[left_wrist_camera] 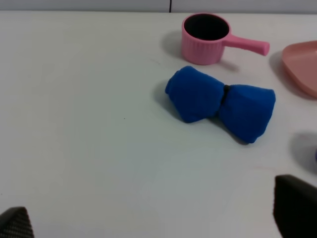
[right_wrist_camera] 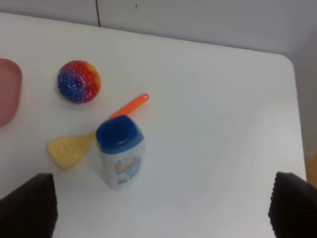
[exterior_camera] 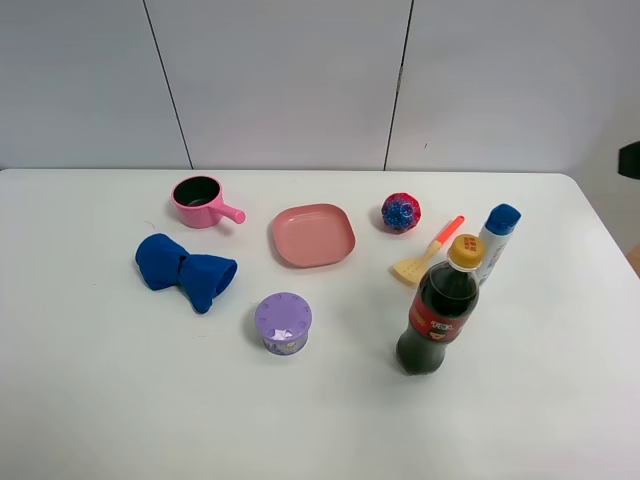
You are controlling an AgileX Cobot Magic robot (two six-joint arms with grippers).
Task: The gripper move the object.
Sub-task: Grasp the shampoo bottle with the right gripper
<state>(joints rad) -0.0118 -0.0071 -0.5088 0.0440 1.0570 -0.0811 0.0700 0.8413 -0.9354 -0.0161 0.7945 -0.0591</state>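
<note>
The white bottle (right_wrist_camera: 120, 151) sits partly hidden behind the cola bottle (exterior_camera: 437, 315). Right hand (right_wrist_camera: 159, 210) hangs spread wide, empty, mostly out of shot. One of each bottle.

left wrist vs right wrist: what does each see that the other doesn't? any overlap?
Left wrist only: pink pot, blue bow.
Right wrist only: white bottle with blue cap, standing upright; spiky ball; spatula, partly hidden behind the bottle.
Both: an edge of the pink plate and the white table. Each also shows its own fingertips wide apart: left gripper, right gripper.
</note>
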